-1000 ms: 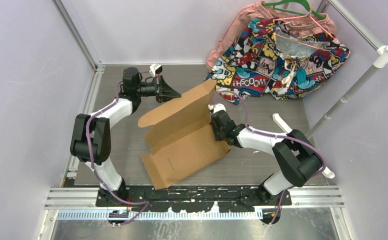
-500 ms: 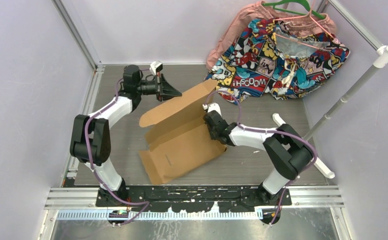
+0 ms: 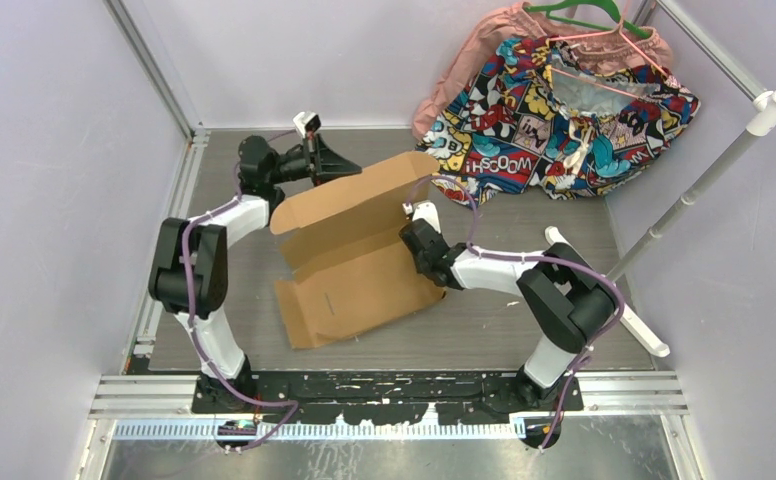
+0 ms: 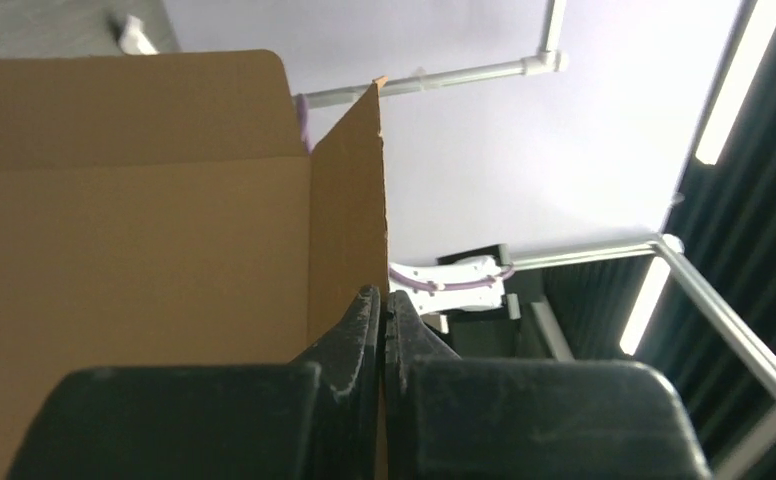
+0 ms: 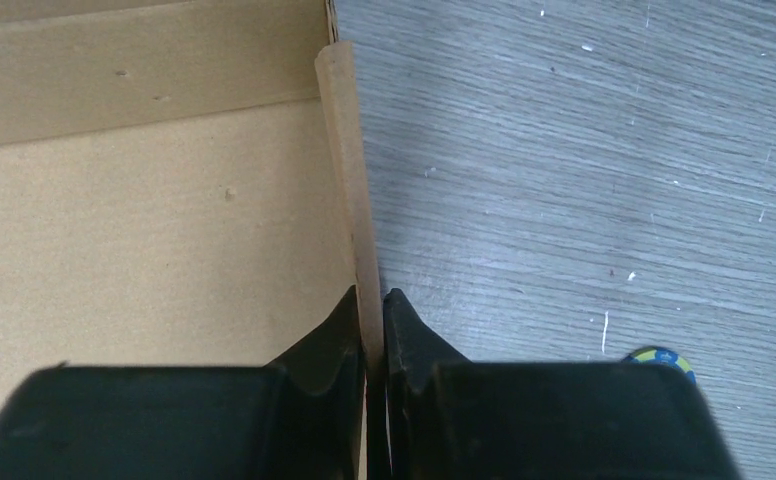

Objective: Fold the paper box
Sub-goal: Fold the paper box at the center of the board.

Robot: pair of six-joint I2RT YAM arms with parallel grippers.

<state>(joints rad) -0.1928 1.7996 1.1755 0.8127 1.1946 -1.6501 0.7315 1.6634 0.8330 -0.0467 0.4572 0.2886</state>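
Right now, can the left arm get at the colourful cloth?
Probably not: the left gripper is shut on the paper box's edge, and the raised box stands between it and the colourful cloth.

White-and-black arms [image 3: 234, 215], purple cables [image 3: 190, 285]

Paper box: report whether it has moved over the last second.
Yes. The paper box has slid left and away from the black base rail at the near edge.

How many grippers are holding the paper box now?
2. The left gripper pinches the raised far panel of the paper box; the right gripper pinches a narrow flap on its right side.
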